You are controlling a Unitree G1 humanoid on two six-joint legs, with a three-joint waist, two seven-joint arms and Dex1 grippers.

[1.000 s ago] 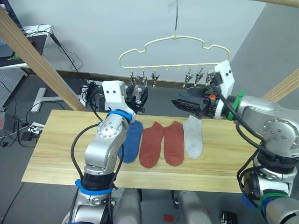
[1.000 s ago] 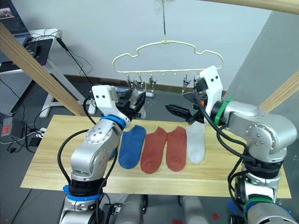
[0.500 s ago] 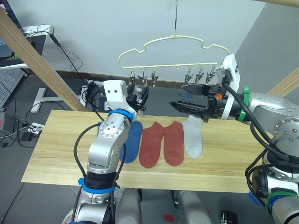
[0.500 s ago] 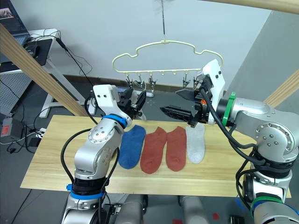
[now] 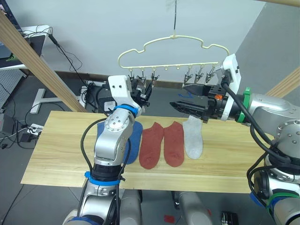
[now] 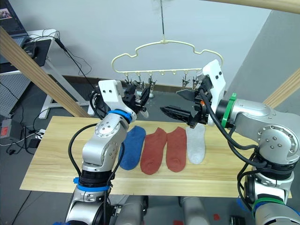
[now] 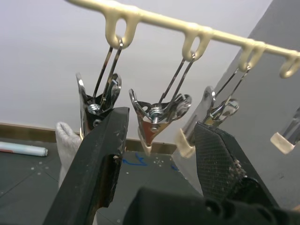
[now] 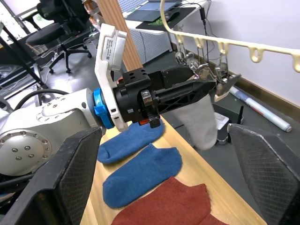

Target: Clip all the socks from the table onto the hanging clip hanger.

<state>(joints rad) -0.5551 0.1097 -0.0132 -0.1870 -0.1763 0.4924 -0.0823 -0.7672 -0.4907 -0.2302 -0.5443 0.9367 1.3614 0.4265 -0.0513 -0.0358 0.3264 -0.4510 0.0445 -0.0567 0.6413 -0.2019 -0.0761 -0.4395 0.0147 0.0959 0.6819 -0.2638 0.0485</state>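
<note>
The clip hanger (image 5: 173, 51) hangs by its hook above the far edge of the table (image 5: 61, 154), its row of metal clips (image 7: 157, 112) dangling below the pale-yellow bar. The left gripper (image 6: 143, 96) is raised to the clips at the hanger's left end, its two black fingers (image 7: 101, 164) spread apart on either side of one clip, with a light grey sock (image 8: 200, 119) hanging down just beside them (already off the tabletop; whether a clip holds it cannot be told). The right gripper (image 5: 180, 96) hovers above the far edge of the tabletop near the hanger's right end, its fingers parted and holding nothing. On the tabletop, near the far edge, lie two blue socks (image 8: 140, 161) side by side, then two rust-red socks (image 5: 162, 143) side by side, then a second grey sock (image 5: 192, 136) towards the right.
</note>
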